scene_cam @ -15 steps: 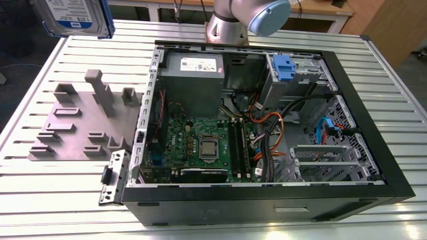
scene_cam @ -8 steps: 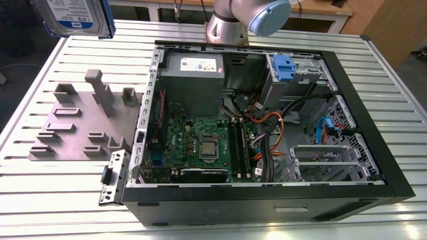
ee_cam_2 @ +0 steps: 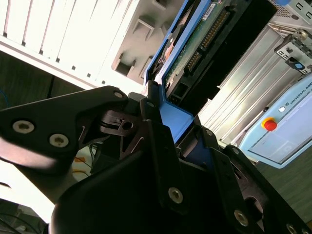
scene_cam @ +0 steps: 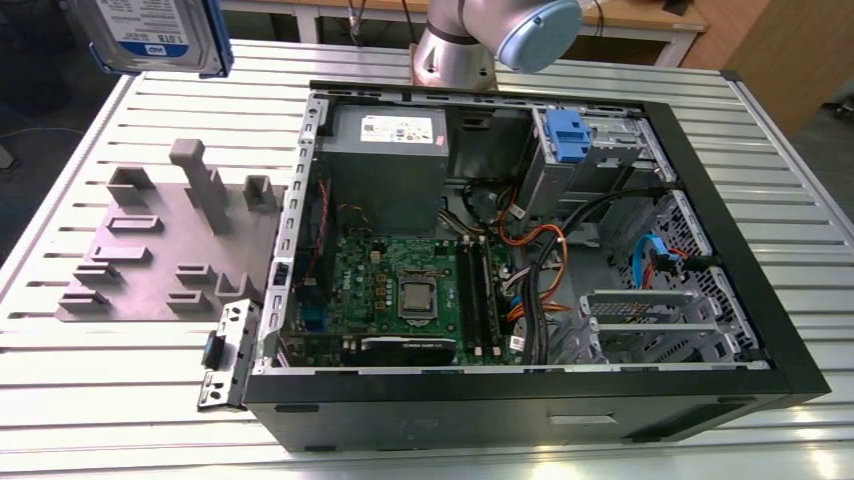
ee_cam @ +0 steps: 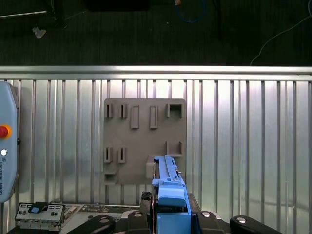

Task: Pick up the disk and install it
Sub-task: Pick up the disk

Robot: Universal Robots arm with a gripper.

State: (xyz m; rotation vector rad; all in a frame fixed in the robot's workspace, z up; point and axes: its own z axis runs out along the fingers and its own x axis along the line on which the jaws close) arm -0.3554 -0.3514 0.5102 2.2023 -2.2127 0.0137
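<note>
The disk (scene_cam: 154, 35), silver with a white-and-blue label and blue side rails, hangs high above the slatted table at the exterior view's far left, over the grey fixture plate (scene_cam: 147, 250). In the second wrist view my gripper (ee_cam_2: 175, 122) is shut on the disk (ee_cam_2: 195, 44), its black fingers (ee_cam_2: 152, 105) clamping the blue rail end. In the first wrist view the disk (ee_cam: 168, 187) stands edge-on, rising from the gripper (ee_cam: 168, 214) above the fixture plate (ee_cam: 144, 141).
The open black computer case (scene_cam: 747, 250) lies on the table to the exterior view's right of the plate, with a blue clip (scene_cam: 567, 135) in its drive bay and cables across its middle. The arm's base (scene_cam: 461, 50) stands behind the case. A teach pendant (ee_cam: 5, 146) lies on the table.
</note>
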